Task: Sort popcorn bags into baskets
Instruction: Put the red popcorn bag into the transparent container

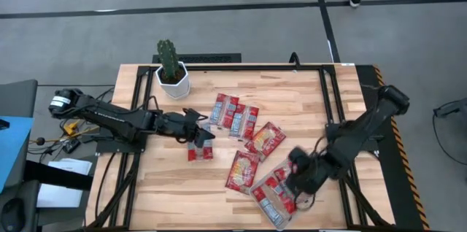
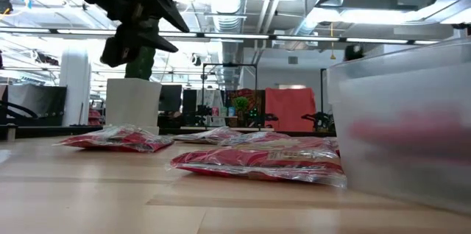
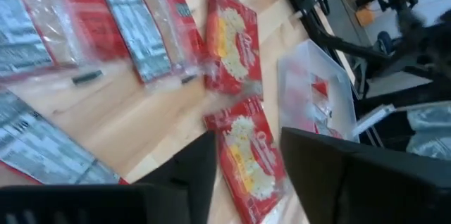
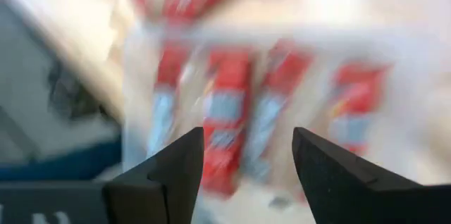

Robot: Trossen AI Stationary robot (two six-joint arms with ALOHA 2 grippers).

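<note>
My left gripper (image 1: 203,138) (image 3: 246,143) is open and raised above the table's middle, just over a narrow red-and-grey packet (image 1: 200,152) lying flat. Two more narrow packets (image 1: 233,114) and two wide red packets with yellow centres (image 1: 265,141) (image 1: 242,171) lie flat nearby. The clear tray (image 1: 282,223) (image 3: 310,90) sits near the near edge and holds several narrow packets (image 4: 222,111). My right gripper (image 1: 298,174) (image 4: 246,136) is open and hovers over the tray. In the low view the left gripper (image 2: 140,13) hangs high with nothing between its fingers.
A white pot with a cactus (image 1: 172,75) (image 2: 132,101) stands at the far left of the table. A black frame runs along the table's far and right edges (image 1: 328,93). Bare wood lies at the near left (image 1: 160,188).
</note>
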